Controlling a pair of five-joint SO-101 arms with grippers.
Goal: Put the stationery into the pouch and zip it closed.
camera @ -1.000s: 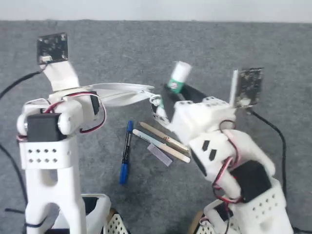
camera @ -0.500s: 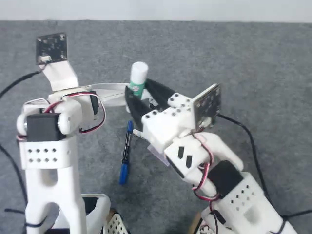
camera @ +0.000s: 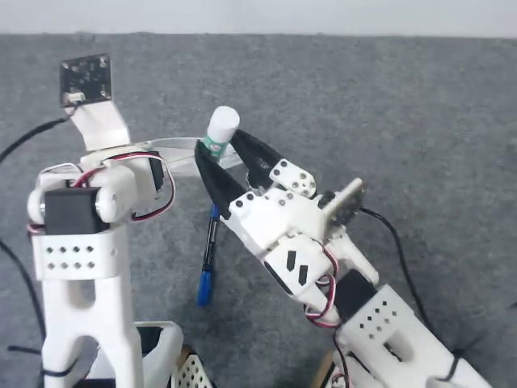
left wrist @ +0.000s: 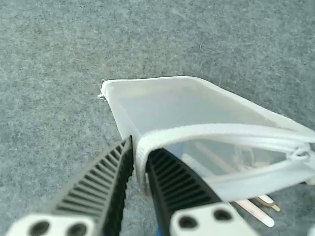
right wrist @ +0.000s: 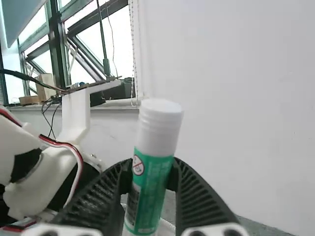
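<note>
A translucent white pouch (camera: 176, 148) is held up above the grey mat, mouth open. My left gripper (left wrist: 139, 160) is shut on the pouch (left wrist: 197, 110) at its zipper rim, holding the mouth up. My right gripper (camera: 223, 152) is shut on a glue stick (camera: 219, 129) with a green label and white cap, held upright and a little tilted above the pouch's right end. In the right wrist view the glue stick (right wrist: 152, 162) stands between the two black fingers (right wrist: 194, 196). A zipper pull (left wrist: 301, 155) sits at the far end of the rim.
A blue pen (camera: 208, 255) lies on the mat below the pouch, partly under the right arm. Pale sticks (left wrist: 251, 209) show beyond the pouch in the left wrist view. A black cable (camera: 408, 271) trails off to the right.
The right arm has swung left with the glue stick, from right of the pouch to above its open end. It now covers the pale sticks. The left arm has kept still.
</note>
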